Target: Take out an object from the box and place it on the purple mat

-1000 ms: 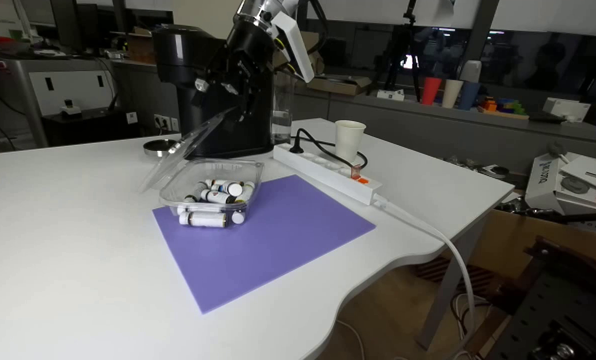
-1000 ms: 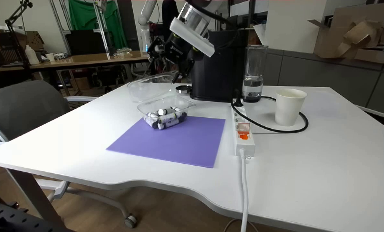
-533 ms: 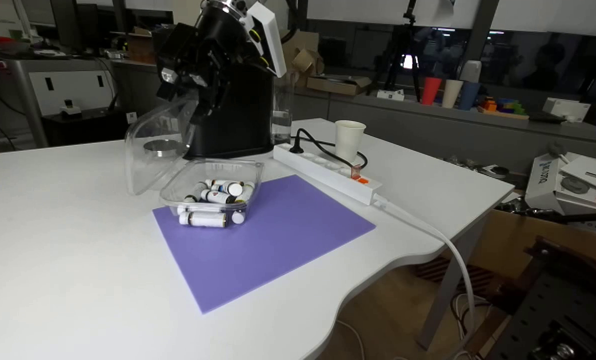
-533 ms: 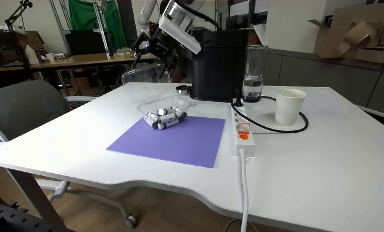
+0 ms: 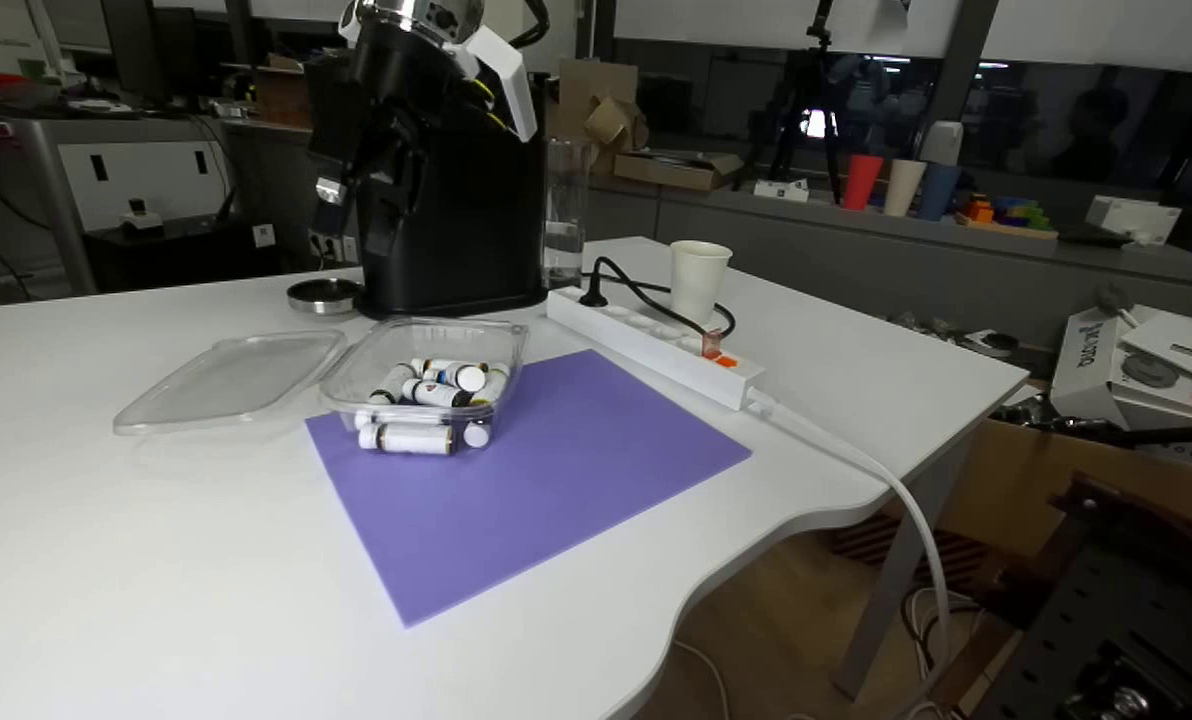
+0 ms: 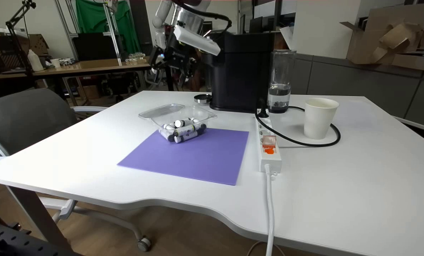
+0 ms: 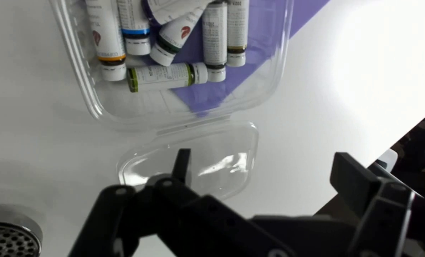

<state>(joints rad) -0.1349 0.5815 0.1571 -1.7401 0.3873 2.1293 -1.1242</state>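
The box (image 5: pixel 436 335), clear and shallow, stands partly on a corner of the purple mat (image 5: pixel 556 480) and holds several white vials with dark ends. One such object (image 7: pixel 168 76) lies crosswise in front of the others in the wrist view. Flat on the table beside the box is the transparent lid (image 5: pixel 241 378), also seen as a lid (image 6: pixel 162 110) further off. My gripper (image 7: pixel 262 159) stands wide open, with nothing between its fingers. It hangs above the table, behind the box and in front of the black machine, as the gripper (image 5: pixel 356 215) shows in an exterior view.
A tall black machine (image 6: pixel 242 71) stands behind the box, with a round metal cup (image 5: pixel 324 295) at its foot. A white power strip (image 5: pixel 646 340) with a black cable runs along the mat's side. A paper cup (image 6: pixel 318 119) and a glass of water (image 6: pixel 279 89) stand nearby.
The lid, raised on edge near the gripper earlier, has fallen outward and lies flat on the table. The gripper has moved a little to the left in both exterior views, open throughout. The vials have not moved.
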